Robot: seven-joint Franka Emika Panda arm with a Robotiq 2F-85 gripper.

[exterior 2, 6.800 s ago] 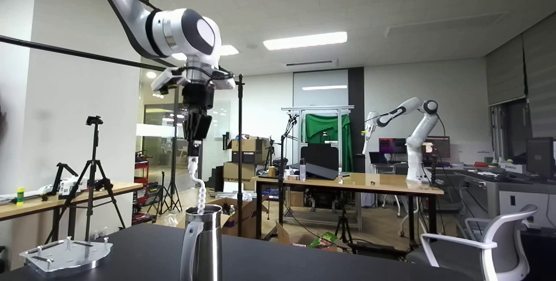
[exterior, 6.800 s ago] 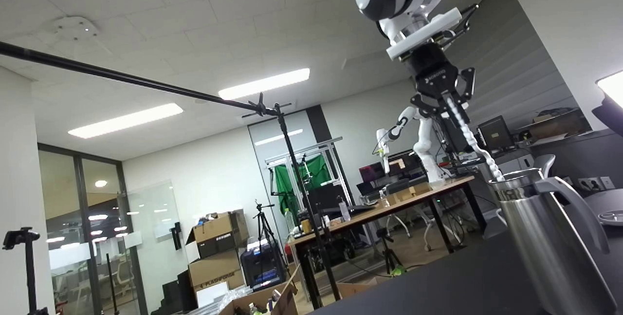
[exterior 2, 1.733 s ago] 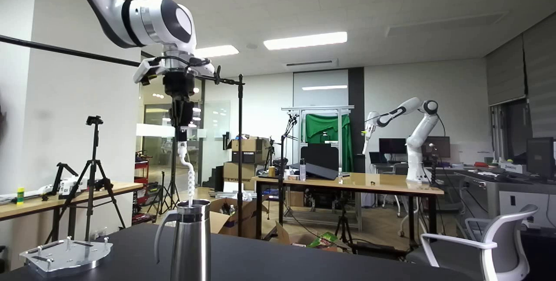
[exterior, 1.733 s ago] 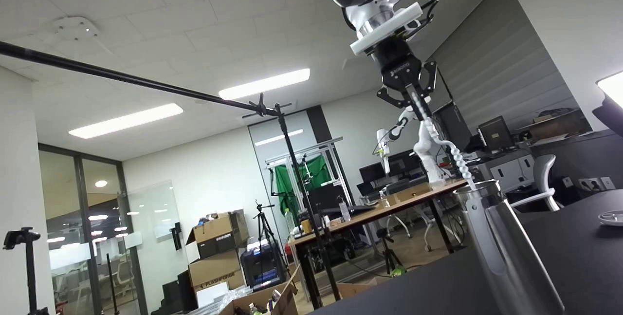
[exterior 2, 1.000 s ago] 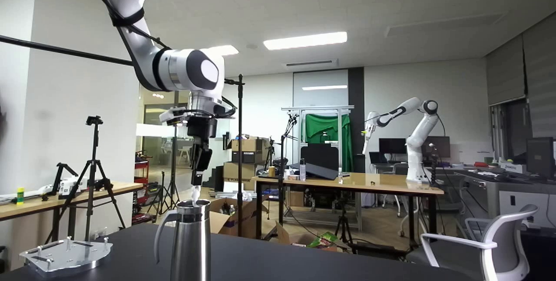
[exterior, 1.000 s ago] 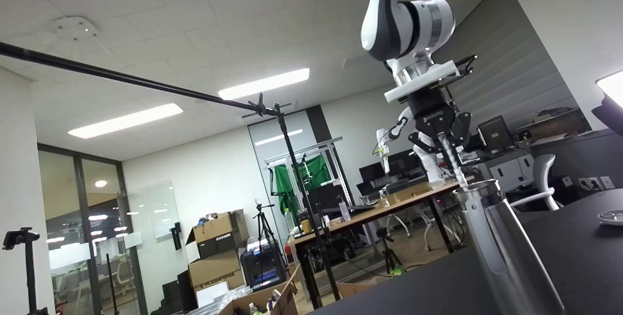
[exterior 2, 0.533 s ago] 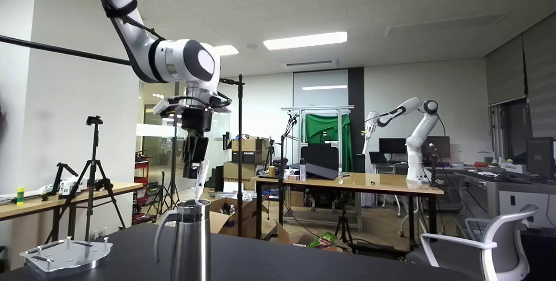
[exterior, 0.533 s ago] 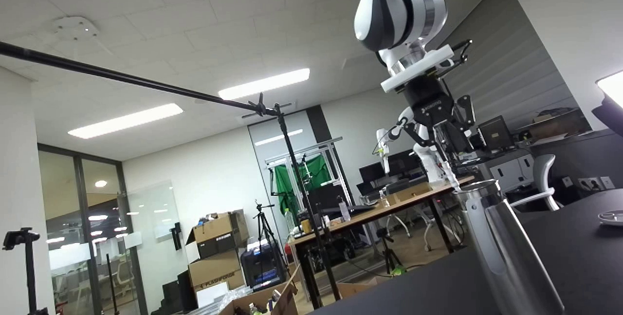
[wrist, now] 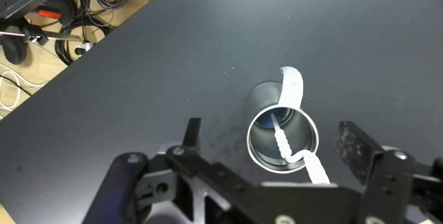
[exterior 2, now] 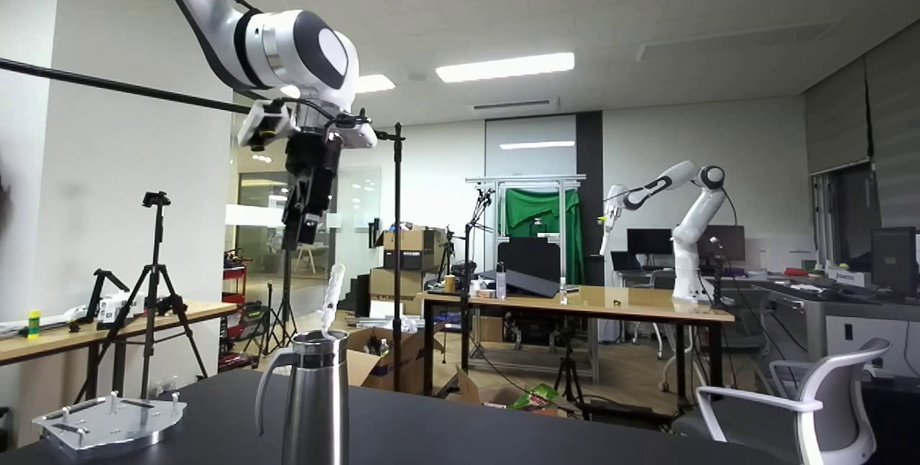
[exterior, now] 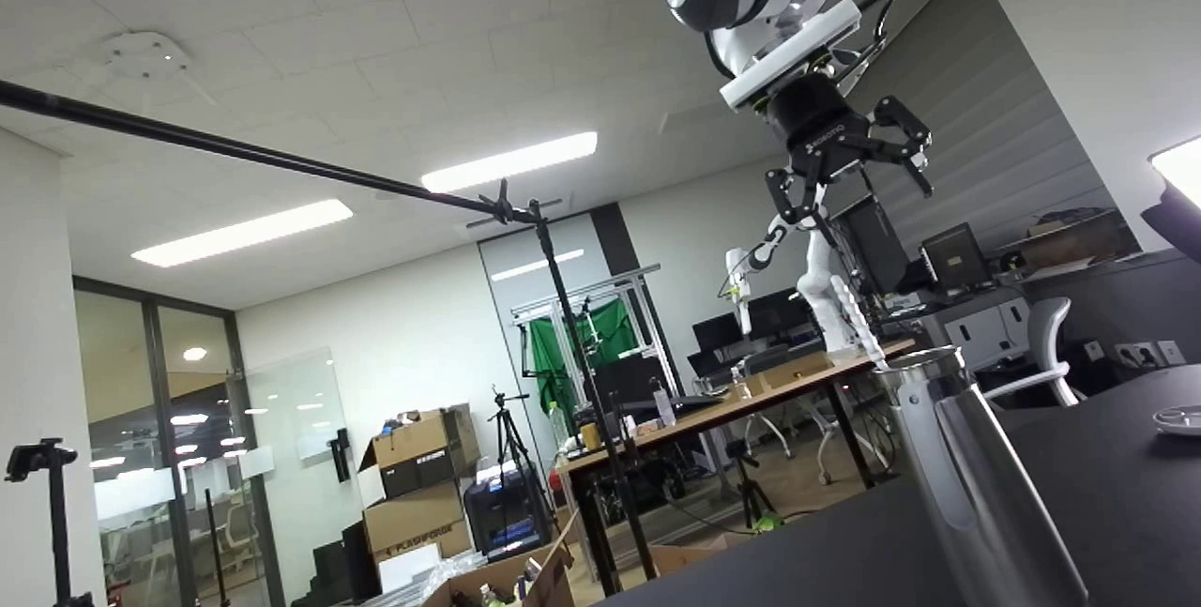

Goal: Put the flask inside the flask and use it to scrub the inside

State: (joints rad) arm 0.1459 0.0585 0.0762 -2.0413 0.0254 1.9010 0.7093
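Gripper (exterior: 878,216) hangs above flask (exterior 2: 316,400), fingers (wrist: 356,149) spread wide. Flask upright on black table (wrist: 155,78), mouth open. White stick (wrist: 315,169) leans in flask: lower end inside, per wrist view; bend at the rim; upper length out, apart from the fingers. Whether its tip touches flask bottom: cannot tell.

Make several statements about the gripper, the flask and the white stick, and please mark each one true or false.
1. The gripper is open. True.
2. The white stick has its lower end inside the flask. True.
3. The gripper holds the white stick. False: a gap separates them.
4. The flask lies on its side. False: it stands upright on the dark table.
5. The flask has a handle. True.
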